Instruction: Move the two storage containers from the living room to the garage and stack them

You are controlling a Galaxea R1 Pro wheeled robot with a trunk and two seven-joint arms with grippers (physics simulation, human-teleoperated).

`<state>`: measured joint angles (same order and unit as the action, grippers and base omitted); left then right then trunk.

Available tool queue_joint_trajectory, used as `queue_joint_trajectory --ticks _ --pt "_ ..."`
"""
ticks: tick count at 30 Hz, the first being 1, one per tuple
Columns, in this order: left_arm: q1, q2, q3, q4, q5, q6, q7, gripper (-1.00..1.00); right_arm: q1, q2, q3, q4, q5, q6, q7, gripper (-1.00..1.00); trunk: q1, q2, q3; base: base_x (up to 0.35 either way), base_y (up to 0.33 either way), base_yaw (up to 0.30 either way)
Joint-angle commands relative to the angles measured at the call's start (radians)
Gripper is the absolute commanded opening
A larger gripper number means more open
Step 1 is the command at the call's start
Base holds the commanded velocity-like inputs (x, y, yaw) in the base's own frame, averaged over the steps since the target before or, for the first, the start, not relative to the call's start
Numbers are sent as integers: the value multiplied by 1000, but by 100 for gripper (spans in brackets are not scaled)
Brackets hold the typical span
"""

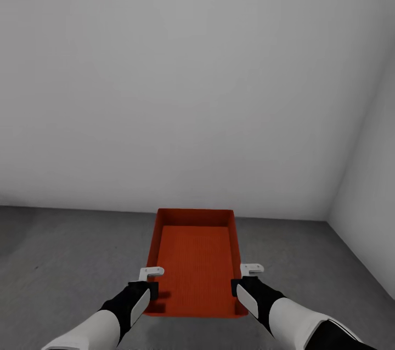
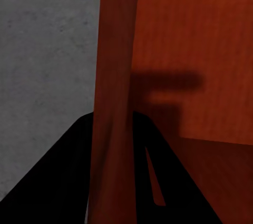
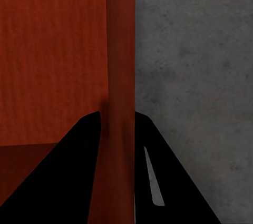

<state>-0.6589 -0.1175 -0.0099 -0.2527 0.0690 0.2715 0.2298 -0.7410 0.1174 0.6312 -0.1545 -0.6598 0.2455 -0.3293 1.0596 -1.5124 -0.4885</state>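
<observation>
Head view: both pincers grip one empty storage container [image 1: 195, 262].

Left claw [image 2: 112, 145] apparently straddles container [image 2: 195, 50] wall.

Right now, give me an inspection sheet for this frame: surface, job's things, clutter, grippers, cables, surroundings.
Surface: rough dark grey floor, bare where visible.
Job's things: one orange-red container, open top, nothing inside, held between both arms above the floor.
Clutter: nothing seen.
Grippers: left gripper shut on the container's left wall; right gripper shut on its right wall. In each wrist view the wall runs between the two black fingers.
Cables: nothing seen.
Surroundings: plain pale grey walls ahead and to the right, meeting in a corner.
</observation>
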Motion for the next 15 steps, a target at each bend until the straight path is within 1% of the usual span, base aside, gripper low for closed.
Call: queue_joint_trajectory --ticks 1,15 --pt "1 -11 -11 1 11 6 11 -100 -1 0 -10 -2 35 -46 -8 -100 0 -1 -3 0 0 0" --pt "1 -11 -11 1 11 6 11 -100 -1 0 -10 -2 35 -46 -8 -100 0 -1 -25 0 0 0"
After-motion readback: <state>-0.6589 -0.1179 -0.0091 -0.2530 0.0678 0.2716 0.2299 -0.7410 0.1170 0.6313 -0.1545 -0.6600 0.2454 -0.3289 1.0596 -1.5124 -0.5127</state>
